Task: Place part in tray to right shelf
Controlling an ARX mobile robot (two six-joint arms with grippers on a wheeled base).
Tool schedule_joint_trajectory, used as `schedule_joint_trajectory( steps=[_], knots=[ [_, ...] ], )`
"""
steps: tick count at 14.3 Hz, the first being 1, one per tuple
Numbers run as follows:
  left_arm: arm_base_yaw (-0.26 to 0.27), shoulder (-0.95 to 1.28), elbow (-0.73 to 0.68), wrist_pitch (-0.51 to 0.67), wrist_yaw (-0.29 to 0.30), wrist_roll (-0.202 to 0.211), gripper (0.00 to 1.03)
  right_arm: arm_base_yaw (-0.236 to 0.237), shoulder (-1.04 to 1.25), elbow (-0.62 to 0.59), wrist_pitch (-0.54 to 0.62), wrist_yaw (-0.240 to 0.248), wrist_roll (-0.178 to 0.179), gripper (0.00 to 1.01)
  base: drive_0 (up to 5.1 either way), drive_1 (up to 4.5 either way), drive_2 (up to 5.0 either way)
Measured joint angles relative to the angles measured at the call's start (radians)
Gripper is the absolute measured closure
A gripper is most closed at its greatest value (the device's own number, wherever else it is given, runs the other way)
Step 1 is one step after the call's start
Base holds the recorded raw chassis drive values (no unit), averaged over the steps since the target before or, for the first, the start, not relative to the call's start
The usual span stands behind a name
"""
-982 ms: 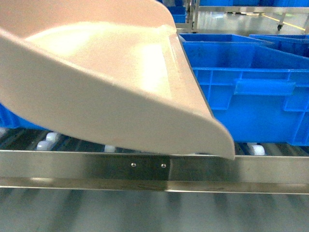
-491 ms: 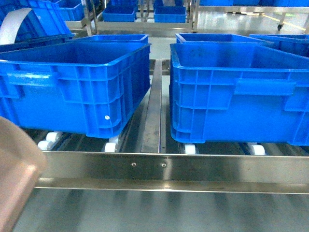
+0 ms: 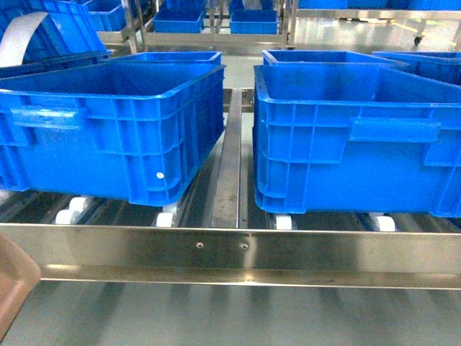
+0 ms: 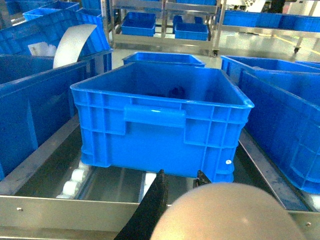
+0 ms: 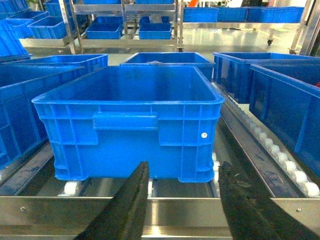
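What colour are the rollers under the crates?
White rollers, clearest in the head view under the blue crates.

right gripper (image 5: 182, 207): two matte black fingers, long and tapering, smooth-faced, with slightly scuffed inner edges
left gripper (image 4: 177, 192): one slim black finger (image 4: 152, 207) showing, plus a small black tip; rest hidden
cables, markings: none discernible; screws: small heads on the metal rails
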Motion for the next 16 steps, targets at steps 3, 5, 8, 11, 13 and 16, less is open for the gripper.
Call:
schedule_joint_trajectory(
  steps=[3, 5, 8, 11, 13, 16],
  knots=[
    [-0.002, -0.039, -0.021, -0.013, 0.002, 0.000, 0.91, 0.000, -0.042, -0.020, -0.019, 0.000, 0.000, 0.76, 0.0, 0.00, 0.0],
    [-0.001, -0.095, -0.055, -0.041, 0.001, 0.000, 0.91, 0.000, -0.099, -0.038, -0.058, 0.000, -0.004, 1.00, 0.0, 0.00, 0.0],
    [-0.001, -0.183, -0.088, -0.095, 0.001, 0.000, 0.91, 0.000, -0.183, -0.061, -0.117, 0.000, 0.000, 0.99, 0.0, 0.00, 0.0],
    [-0.001, -0.261, -0.107, -0.149, 0.001, 0.000, 0.91, 0.000, -0.250, -0.085, -0.144, 0.000, 0.000, 0.99, 0.0, 0.00, 0.0],
    [-0.001, -0.300, -0.127, -0.151, 0.002, 0.001, 0.91, 0.000, -0.292, -0.085, -0.189, 0.000, 0.000, 0.99, 0.0, 0.00, 0.0],
    [-0.001, -0.366, -0.127, -0.213, 0.001, 0.000, 0.91, 0.000, -0.350, -0.085, -0.245, 0.000, 0.000, 0.99, 0.0, 0.00, 0.0]
  ],
)
